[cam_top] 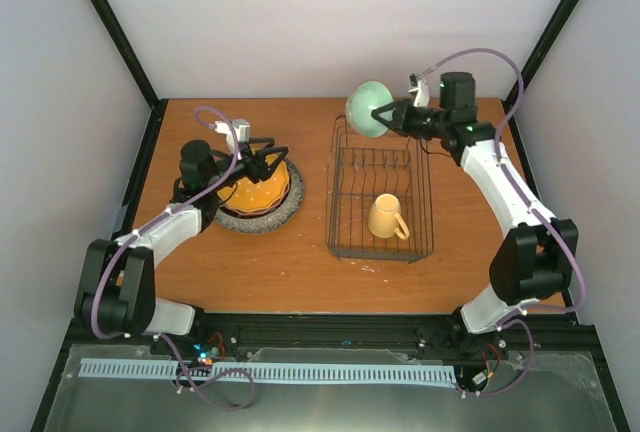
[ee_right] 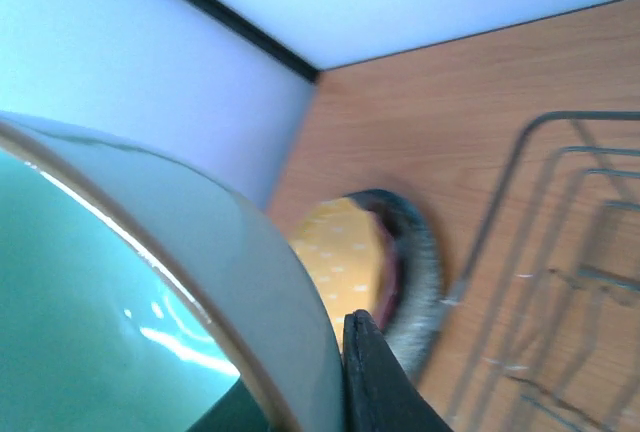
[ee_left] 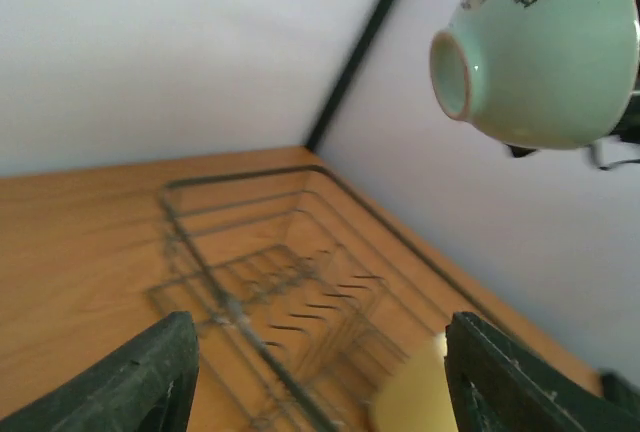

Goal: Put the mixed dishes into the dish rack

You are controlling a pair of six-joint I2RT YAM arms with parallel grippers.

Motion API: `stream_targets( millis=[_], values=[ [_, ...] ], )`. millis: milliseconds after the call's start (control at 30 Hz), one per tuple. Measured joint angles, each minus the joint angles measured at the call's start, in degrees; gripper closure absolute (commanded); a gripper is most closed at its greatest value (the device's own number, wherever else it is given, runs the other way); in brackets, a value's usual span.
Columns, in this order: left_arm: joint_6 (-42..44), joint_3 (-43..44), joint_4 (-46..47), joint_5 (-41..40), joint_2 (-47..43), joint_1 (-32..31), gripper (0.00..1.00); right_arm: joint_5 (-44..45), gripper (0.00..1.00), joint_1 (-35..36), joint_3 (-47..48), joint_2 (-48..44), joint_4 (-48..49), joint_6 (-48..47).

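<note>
The whole brown wooden table (cam_top: 300,262) was overlooked by the top camera from high above and behind its near edge, faced forward and down. The rectangular black wire dish rack (cam_top: 380,202) was viewed from low on its left by the left wrist camera, faced rightward across the table. The glossy pale green bowl (ee_right: 120,332) was seen at very close range by the right wrist camera, faced leftward. Rack and bowl were shared by all three views.

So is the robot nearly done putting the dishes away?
No. Done: the yellow mug sits in the black wire dish rack. In hand: the right gripper holds the pale green bowl in the air by the rack's far end. To do: the orange white-dotted plate stacked on the large grey speckled plate, beside the rack, the open left gripper over them.
</note>
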Motion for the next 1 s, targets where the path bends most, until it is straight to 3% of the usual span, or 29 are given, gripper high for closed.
stream_targets(
  millis=[67, 133, 233, 400, 500, 667, 833, 1000],
  values=[
    [-7.0, -0.3, 6.2, 8.1, 3.2, 1.4, 0.28, -8.4, 0.97, -2.1, -4.3, -2.4, 8.5, 6.0],
    [-13.6, -0.3, 13.5, 14.3, 5.8, 2.0, 0.12, -15.0, 0.97, -3.4, -8.9, -3.1, 17.4, 12.8],
    [-25.2, -0.2, 27.4, 21.8, 9.5, 2.0, 0.01, -23.6, 0.97, -3.8, -16.4, -1.8, 35.8, 28.2],
    [-45.3, 2.1, 48.4, 27.9, 15.7, 2.0, 0.00, -30.4, 0.97, -3.1, -21.5, 7.2, 81.5, 65.8],
    [-54.5, 5.5, 52.9, 29.4, 20.2, 1.9, 0.00, -31.8, 0.97, -2.5, -22.0, 9.6, 95.5, 77.7],
    [-60.0, 6.1, 54.4, 28.7, 21.1, 0.1, 0.00, -33.2, 0.97, 2.6, -23.0, 9.6, 108.7, 87.3],
    [-62.4, 7.2, 54.8, 27.1, 21.0, -2.6, 0.07, -33.7, 0.97, 9.1, -26.0, 9.7, 110.0, 90.3],
    [-63.1, 8.6, 55.0, 26.2, 20.1, -4.3, 0.09, -33.6, 0.97, 10.8, -27.6, 10.8, 110.0, 91.1]
  ],
)
